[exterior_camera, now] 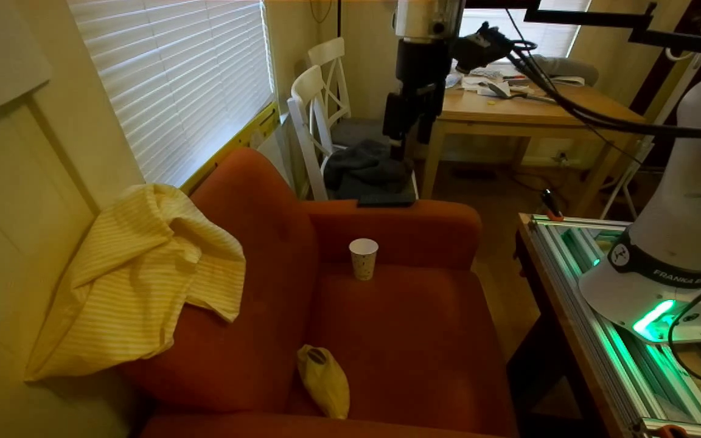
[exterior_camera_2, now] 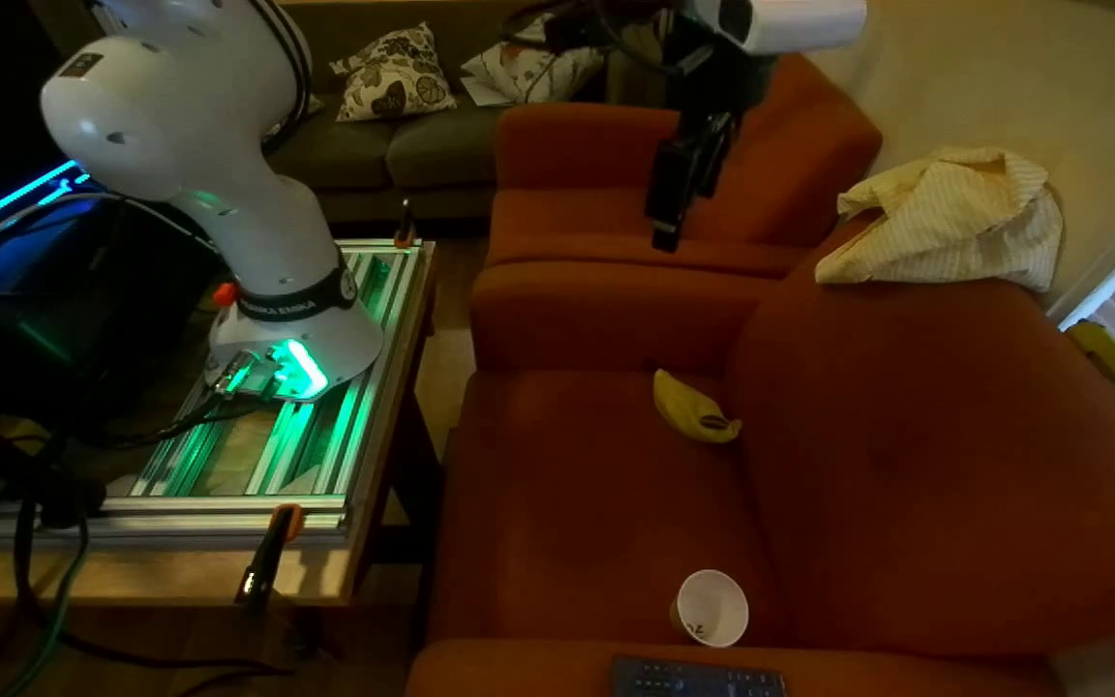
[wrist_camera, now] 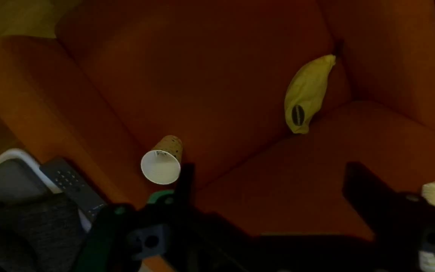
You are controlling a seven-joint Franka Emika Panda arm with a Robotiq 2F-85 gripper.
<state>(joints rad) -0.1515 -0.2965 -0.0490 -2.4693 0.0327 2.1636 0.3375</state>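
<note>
The gripper (wrist_camera: 268, 172) hangs high above the orange armchair (exterior_camera_2: 887, 387), fingers (wrist_camera: 361, 185) spread wide, nothing between them! In the wrist view the paper cup (wrist_camera: 161, 166) stands upright at nine o'clock from that gap, looking nearest; the yellow banana-shaped thing (wrist_camera: 306, 94) lies at one, long axis running one to seven. Armrest (wrist_camera: 77, 124) close by the cup at nine, backrest (wrist_camera: 278, 200) at four; the seat (wrist_camera: 221, 68) spreads toward twelve.

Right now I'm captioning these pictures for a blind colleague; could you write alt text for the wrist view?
An open, empty tool hangs above an orange armchair. On the seat, a speckled cup stands by one armrest, where a dark remote lies; a yellow, banana-shaped object lies near the other armrest.
</note>
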